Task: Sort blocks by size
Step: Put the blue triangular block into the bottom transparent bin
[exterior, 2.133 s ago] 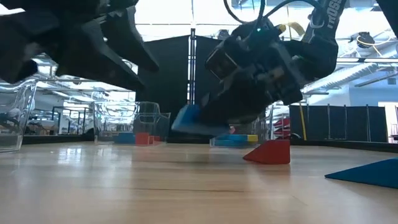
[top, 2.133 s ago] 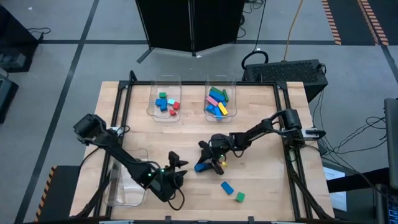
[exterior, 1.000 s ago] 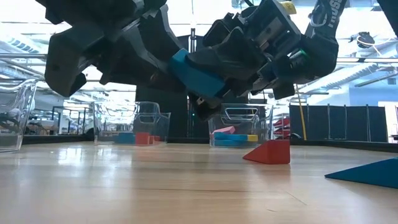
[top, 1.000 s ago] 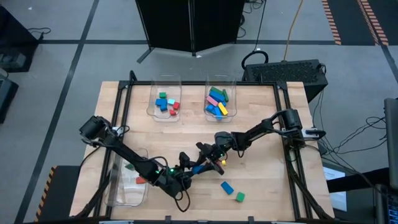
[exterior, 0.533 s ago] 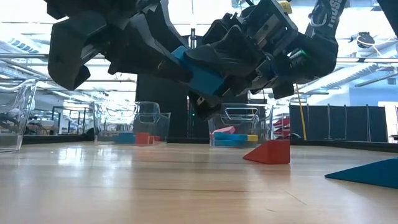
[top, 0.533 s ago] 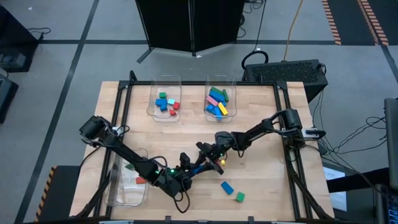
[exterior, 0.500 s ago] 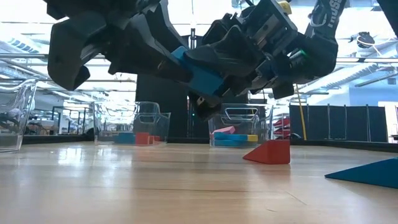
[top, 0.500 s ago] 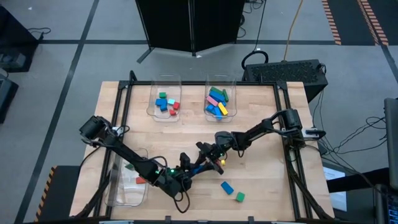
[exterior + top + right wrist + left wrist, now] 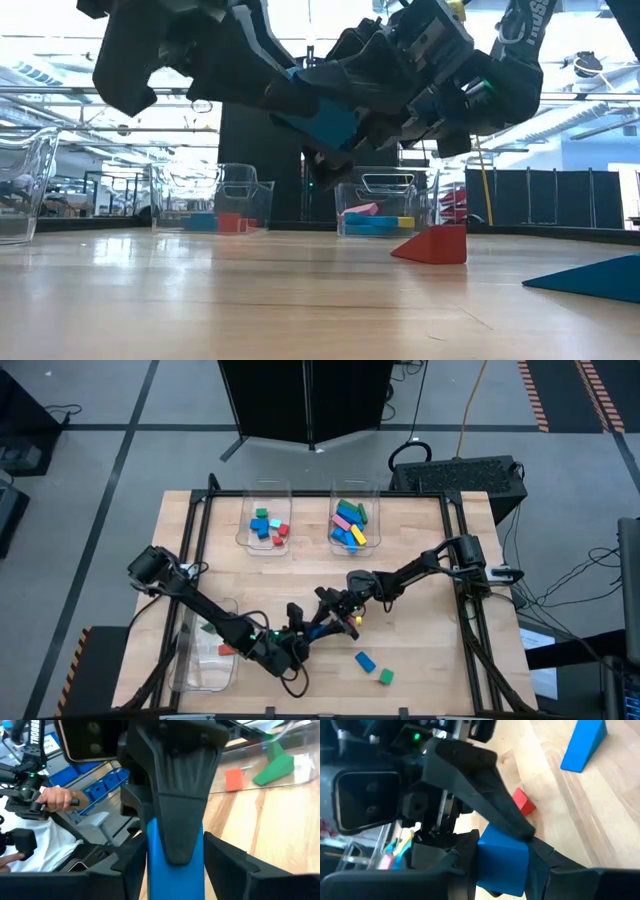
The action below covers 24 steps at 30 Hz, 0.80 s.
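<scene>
Blue block [image 9: 322,122], likely light, rigid and smooth, hangs above the table [image 9: 420,550] mid-handover, left gripper [image 9: 296,632] pinching its flat sides while the right gripper [image 9: 330,622] spreads off them.

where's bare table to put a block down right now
Bare wood lies between the two back bins and the grippers, and along the right rail. It is crowded mid-front, where the left gripper and right gripper meet on a blue block, with loose blocks beside.

3 clear bins [image 9: 263,532]; 3 loose blocks [image 9: 366,661] on table; 1 blue block [image 9: 322,122] held aloft; 2 arms.
</scene>
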Available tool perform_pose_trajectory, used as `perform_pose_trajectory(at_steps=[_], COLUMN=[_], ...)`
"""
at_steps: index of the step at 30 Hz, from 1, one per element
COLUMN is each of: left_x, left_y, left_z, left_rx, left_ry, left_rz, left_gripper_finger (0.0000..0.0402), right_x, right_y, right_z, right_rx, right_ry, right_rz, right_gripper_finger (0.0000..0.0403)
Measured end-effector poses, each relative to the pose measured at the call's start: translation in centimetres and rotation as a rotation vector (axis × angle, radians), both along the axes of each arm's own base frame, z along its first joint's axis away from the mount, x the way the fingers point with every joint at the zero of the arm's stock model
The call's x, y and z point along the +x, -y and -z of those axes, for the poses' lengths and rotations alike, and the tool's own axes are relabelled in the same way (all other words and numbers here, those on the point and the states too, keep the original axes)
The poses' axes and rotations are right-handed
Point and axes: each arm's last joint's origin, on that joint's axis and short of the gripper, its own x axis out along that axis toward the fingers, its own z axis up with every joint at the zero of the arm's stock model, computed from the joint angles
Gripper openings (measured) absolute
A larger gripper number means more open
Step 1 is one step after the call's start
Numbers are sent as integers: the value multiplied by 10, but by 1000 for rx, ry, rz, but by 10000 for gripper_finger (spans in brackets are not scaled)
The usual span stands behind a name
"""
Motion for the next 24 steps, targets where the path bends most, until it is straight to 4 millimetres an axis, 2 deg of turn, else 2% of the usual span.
perform_pose_trajectory(at_steps=[7,15,20,24], left_x=[-12,-38,-59,-76], left_y=[-7,-16,-21,-22], left_z=[-19,-48,-61,-69], left_rx=[-130,-284,-437,-590], left_ry=[6,6,-1,-78], left_rz=[-80,-186,-280,-315], left_gripper_finger=[105,106,106,107], right_x=[0,-7,-12,-19], right_y=[2,8,4,-3], right_z=[6,26,20,5], right_rx=[-7,-227,-314,-441], right_ry=[-64,-268,-299,-310], right_rz=[29,203,246,312], right_gripper_finger=[195,195,196,193])
